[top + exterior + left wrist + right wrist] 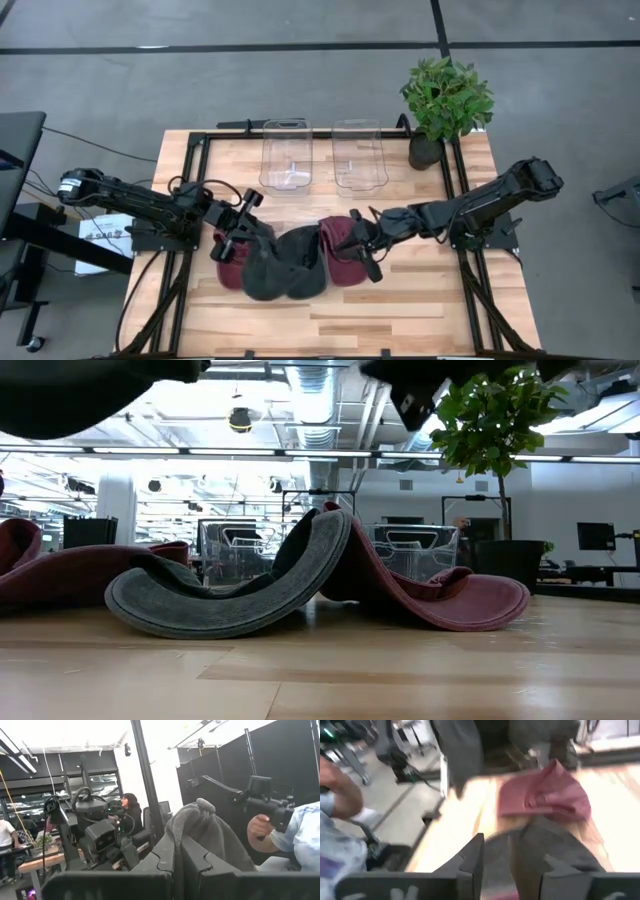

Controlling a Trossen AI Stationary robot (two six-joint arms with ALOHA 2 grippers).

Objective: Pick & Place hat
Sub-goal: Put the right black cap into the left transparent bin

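Grey hat [283, 268] lies between both grippers, left gripper [243, 232] clamped on its edge, right gripper [366, 243] (fingers slightly open) beside the maroon hat [345, 258].

High view straight down over the whole table [400, 300], low view level at table height and close to the hats [240, 595], both sharing those hats, each wrist view looking out past its own fingers [165, 860] toward the room

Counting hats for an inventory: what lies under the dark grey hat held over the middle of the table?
The dark grey felt hat overlaps a maroon hat and a second dark grey hat: the maroon one peeks out by the left gripper, the grey one toward the right gripper. Anything else beneath is covered.
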